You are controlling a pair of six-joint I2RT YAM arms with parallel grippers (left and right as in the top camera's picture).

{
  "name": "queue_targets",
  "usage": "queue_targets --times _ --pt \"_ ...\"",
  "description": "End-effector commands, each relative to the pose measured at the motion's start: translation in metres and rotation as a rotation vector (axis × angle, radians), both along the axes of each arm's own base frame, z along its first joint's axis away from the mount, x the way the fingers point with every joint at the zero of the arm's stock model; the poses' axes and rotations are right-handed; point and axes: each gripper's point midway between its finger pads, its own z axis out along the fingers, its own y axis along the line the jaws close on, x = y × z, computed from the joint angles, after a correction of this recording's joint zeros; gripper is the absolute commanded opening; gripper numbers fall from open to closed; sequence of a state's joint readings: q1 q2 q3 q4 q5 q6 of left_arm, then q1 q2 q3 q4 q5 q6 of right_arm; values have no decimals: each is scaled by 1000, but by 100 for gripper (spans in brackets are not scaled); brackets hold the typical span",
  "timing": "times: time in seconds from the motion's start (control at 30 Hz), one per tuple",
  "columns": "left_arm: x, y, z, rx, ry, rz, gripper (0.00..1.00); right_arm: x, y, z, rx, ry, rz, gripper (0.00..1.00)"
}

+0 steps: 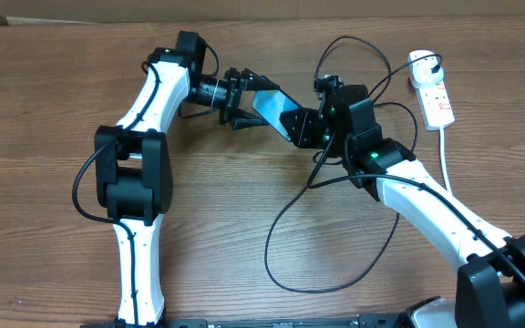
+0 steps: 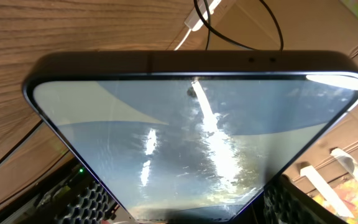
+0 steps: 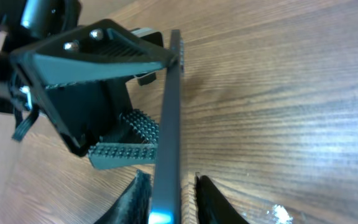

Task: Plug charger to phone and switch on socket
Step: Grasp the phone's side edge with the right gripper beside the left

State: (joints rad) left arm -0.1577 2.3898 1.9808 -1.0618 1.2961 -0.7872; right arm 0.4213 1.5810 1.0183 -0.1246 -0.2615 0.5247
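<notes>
The phone [image 1: 266, 100] is held off the table between the two arms, its light blue screen tilted. My left gripper [image 1: 247, 102] is shut on one end of it. In the left wrist view the phone [image 2: 191, 137] fills the frame, with my ribbed pads [image 2: 82, 199] at both lower corners. My right gripper [image 1: 301, 126] is at the other end. In the right wrist view the phone [image 3: 169, 106] is edge-on between my fingers [image 3: 134, 199]: one touches it and a sliver of gap shows at the other. The charger cable [image 1: 268, 251] loops over the table. Its connector tip is not visible.
The white socket [image 1: 434, 91] lies at the back right, a white plug in its far end and its thick white cord [image 1: 447, 159] running toward the front. Black cable loops [image 1: 358, 46] arch over the right gripper. Bare wooden table [image 1: 44, 137] lies to the left.
</notes>
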Motion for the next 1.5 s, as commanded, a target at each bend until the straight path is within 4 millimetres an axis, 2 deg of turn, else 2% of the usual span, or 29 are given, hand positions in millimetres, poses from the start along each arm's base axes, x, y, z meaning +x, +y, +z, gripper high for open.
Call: queue_targets --times 0.0,0.17,0.3,0.47,0.57,0.73,0.8,0.93,1.0,1.1,1.23,1.47 --pt "-4 -4 25 -36 -19 -5 65 3 0 15 1 -38 -14 21" --pt "-4 -4 26 -36 -19 -5 66 3 0 14 0 -35 -15 20" --pt "-4 -4 26 -36 -19 -5 71 3 0 14 0 -34 -14 15" --pt "-4 -4 25 -36 -19 -5 74 3 0 14 -2 -32 -14 15" --pt "-4 -4 25 -35 -19 -5 74 3 0 14 -2 -32 -14 4" --pt "-4 -4 25 -35 -19 -5 76 3 0 14 1 -30 -16 4" --pt "-4 -4 25 -30 -20 -5 81 3 0 14 1 -31 -16 4" --pt "-2 -1 13 40 -31 5 88 3 0 14 3 -29 -18 4" --pt "1 4 0 118 -44 15 95 3 0 14 3 -30 -19 4" --pt "3 7 -11 191 -57 23 96 5 -1 15 1 -38 -27 4" --pt "8 7 -17 225 -94 26 96 5 -1 16 2 -41 -28 4" --pt "9 -6 -20 254 -89 32 96 5 1 14 6 -23 -73 4"
